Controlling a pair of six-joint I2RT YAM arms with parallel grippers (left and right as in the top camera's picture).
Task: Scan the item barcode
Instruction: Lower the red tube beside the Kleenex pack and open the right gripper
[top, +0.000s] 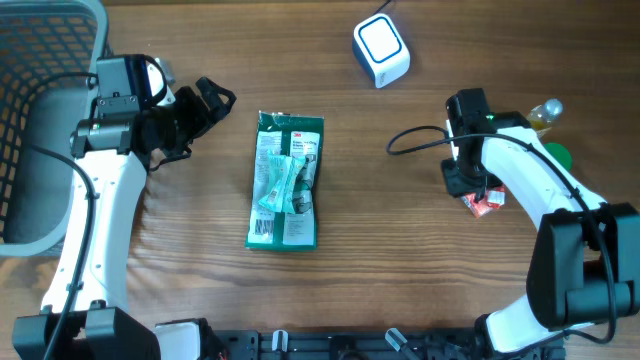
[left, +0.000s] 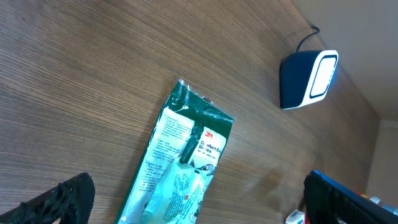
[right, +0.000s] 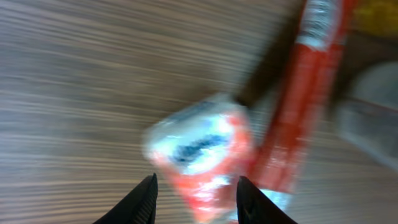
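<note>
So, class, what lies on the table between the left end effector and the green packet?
Nothing: only bare wooden table separates the left end effector from the green packet, as the overhead view shows.

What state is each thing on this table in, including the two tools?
Green packet: lying flat, printed side up, not held.
Scanner: standing alone, cable attached.
Red packet: lying under the right tool, blurred.
Left tool: open, empty, beside the green packet.
Right tool: open over the red packet; contact unclear.
</note>
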